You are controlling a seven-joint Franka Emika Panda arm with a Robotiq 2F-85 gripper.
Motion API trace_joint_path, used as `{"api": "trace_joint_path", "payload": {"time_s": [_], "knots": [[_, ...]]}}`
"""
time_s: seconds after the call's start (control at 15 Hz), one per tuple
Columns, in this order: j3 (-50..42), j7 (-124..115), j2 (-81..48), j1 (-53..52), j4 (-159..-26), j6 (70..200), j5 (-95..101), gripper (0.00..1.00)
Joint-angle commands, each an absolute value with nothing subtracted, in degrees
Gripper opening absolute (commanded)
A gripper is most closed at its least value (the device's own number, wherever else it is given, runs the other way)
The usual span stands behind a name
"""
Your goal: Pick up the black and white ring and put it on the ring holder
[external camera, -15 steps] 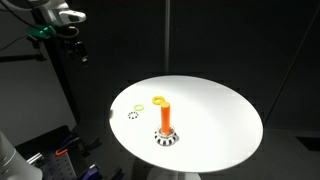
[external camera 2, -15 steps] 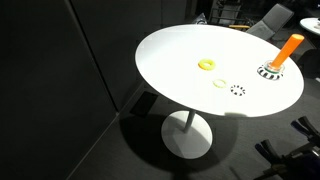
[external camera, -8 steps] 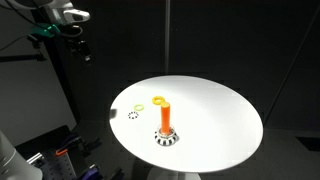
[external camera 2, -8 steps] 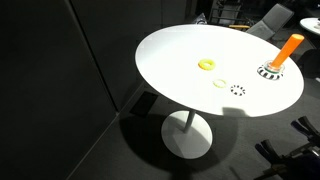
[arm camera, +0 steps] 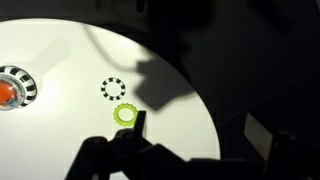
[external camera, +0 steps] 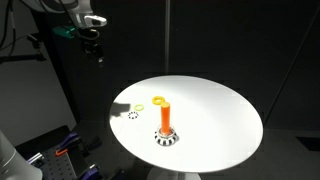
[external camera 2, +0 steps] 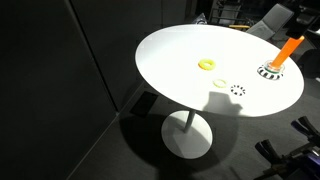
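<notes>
Shifted toward the table (external camera: 212, 112), my gripper (external camera: 97, 50) hangs high off its edge, well above the black and white ring (external camera: 133, 114); the jaws are spread fully open.

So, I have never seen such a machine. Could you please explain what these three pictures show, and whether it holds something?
It is one robot arm ending in a gripper, a two-fingered claw, raised high and well clear of the round white table. Two pictures come from cameras standing outside the robot; the third comes from a camera on its wrist, looking down. On the table lie the black and white ring, a yellow ring, a lime green ring and the ring holder, an orange peg on a checkered base. Every ring lies on the table, so the gripper carries none; it is fully open.
</notes>
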State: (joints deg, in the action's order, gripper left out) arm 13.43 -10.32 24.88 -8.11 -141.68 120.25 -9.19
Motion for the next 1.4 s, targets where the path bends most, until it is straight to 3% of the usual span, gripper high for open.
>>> {"api": "trace_joint_path", "payload": {"time_s": [0.0,0.53,1.33], "knots": [[13.0,-11.7,16.6,-7.3,-135.5,119.7,-6.5,1.0],[9.6,-5.4,5.6,-7.2,-131.3,126.8,-5.4,1.0],[9.0,-11.6,1.0,-6.9,-130.6,128.0,-0.3,1.0]]}}
